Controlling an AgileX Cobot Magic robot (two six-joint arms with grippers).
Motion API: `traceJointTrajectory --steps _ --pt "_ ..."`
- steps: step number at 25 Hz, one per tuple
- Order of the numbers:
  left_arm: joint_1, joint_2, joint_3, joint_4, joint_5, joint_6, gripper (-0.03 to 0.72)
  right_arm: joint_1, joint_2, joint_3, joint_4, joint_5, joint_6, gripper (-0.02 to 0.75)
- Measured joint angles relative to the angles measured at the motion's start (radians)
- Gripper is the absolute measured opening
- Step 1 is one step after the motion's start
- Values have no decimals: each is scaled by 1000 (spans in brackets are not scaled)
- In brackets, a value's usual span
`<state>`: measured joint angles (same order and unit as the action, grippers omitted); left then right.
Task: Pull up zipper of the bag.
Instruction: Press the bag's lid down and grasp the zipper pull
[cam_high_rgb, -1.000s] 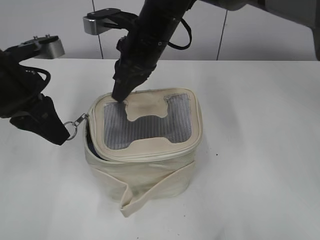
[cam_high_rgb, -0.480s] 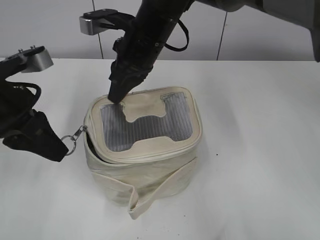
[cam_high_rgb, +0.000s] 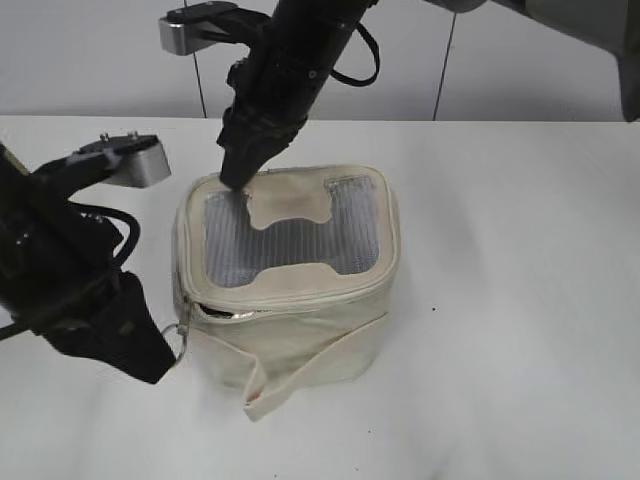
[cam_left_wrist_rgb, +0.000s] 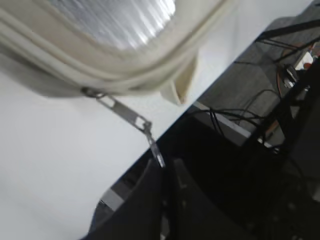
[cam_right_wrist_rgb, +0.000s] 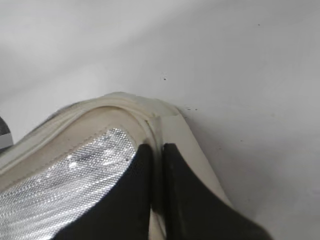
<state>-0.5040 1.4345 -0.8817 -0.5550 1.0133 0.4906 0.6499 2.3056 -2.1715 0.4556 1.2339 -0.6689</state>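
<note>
My left gripper (cam_left_wrist_rgb: 167, 172) was clamped on the zipper (cam_left_wrist_rgb: 125, 112) pull, drawing it taut away from the bag (cam_high_rgb: 290, 300). My right gripper (cam_right_wrist_rgb: 156, 165), fingers nearly together, pressed the lid's back corner, apparently pinning it against the pull.

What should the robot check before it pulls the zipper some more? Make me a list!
1. Left gripper shut on the zipper pull: ok.
2. Pull chain straight and tight, not twisted: ok.
3. Right gripper pressing the back rim of the bag to hold it: ok.
4. Zipper fully closed: not ok, a gap shows at the front left corner.
5. Loose strap away from the zipper: ok.
6. Second pull's place: cannot tell.
</note>
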Motion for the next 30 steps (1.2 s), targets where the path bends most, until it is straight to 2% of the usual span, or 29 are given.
traceJointTrajectory --steps 3,8,18,30 --pt "-10 -5 0 12 39 -40 -3 0 3 -27 -20 0 12 32" --pt "-42 -6 0 -8 0 -53 -3 0 3 -32 -26 0 23 32" --pt "-201 7 1 -92 -215 -56 -3 -2 3 -38 -44 0 29 32" --pt "-296 102 -12 -215 -410 -58 -3 -7 3 -40 -55 0 38 32"
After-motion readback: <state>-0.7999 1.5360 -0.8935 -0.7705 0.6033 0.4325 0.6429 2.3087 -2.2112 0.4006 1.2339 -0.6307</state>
